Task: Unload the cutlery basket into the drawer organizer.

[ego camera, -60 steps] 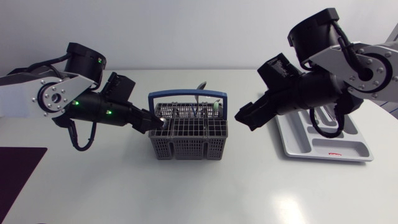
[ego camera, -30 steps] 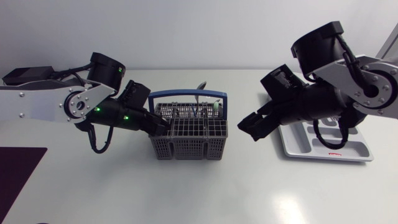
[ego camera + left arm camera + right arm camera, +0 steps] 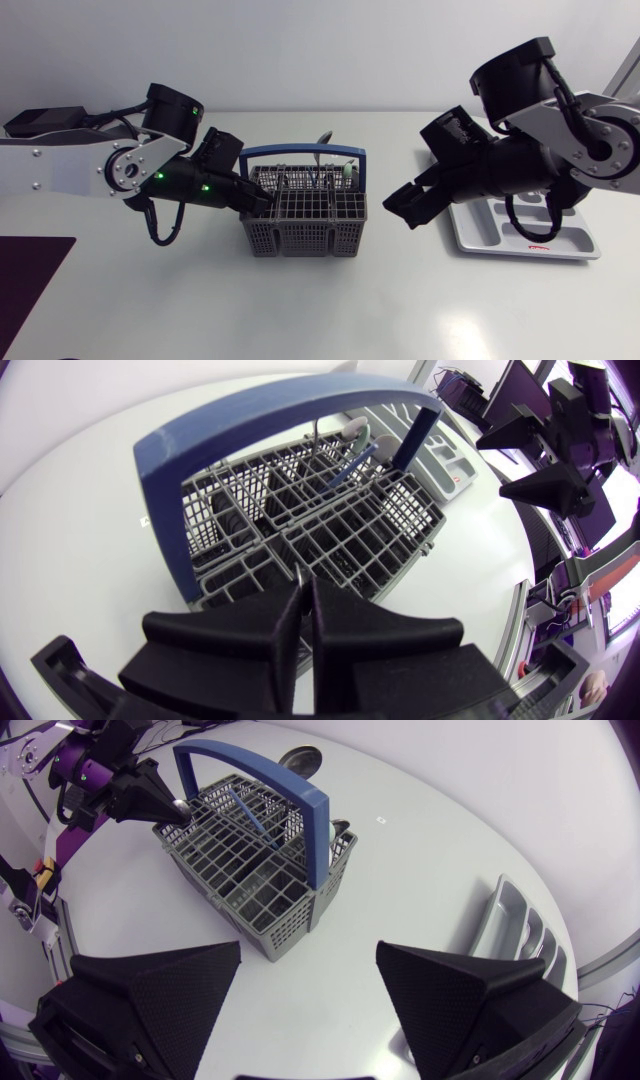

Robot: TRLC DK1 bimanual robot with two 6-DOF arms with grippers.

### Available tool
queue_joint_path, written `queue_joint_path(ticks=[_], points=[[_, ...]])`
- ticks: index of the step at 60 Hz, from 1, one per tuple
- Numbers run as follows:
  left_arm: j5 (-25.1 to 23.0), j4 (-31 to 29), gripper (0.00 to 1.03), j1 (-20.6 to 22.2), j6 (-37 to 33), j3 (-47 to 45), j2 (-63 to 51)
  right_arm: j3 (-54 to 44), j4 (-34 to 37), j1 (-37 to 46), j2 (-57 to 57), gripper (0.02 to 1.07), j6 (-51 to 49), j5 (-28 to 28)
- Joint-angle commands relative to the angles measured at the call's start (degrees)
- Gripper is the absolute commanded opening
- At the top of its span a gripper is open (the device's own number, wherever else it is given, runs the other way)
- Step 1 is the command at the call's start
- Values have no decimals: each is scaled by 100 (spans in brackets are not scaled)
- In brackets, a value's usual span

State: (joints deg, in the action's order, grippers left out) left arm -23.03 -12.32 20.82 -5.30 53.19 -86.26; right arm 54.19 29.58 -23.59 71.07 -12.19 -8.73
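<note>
My left claw (image 3: 262,200) is pressed closed at the left rim of the cutlery basket (image 3: 305,222), though I cannot tell if it pinches a wire there. My right claw (image 3: 405,205) hangs wide open just off the basket's right side, between it and the drawer organizer (image 3: 560,245). The cutlery (image 3: 322,176) stands roughly upright in the basket's far row, but I judge the left claw better placed to lift a piece.
</note>
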Motion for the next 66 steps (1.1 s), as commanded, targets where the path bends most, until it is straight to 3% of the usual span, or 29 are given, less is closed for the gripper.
queue_joint_path(ticks=[1, 16, 30, 45, 56, 66], points=[[26, 36, 4, 19, 196, -19, 320, -67, -5, -49, -84, 100, -47, 29], [-378, -34, 4, -210, 275, -142, 856, 39, 65, -128, -93, 100, -47, 91], [-1415, -298, 4, -728, 310, -256, 1436, 144, 100, -277, -155, 100, -65, 109], [-2742, -456, 4, -1300, 135, -406, 2016, 56, -93, -559, -427, 100, -240, -366], [-3401, -720, 4, -1317, -243, -309, 2219, 3, -181, -954, -594, 100, -451, -621], [-3797, -790, 4, -948, -569, -274, 2104, -49, -269, -1350, -620, 100, -574, -858]])
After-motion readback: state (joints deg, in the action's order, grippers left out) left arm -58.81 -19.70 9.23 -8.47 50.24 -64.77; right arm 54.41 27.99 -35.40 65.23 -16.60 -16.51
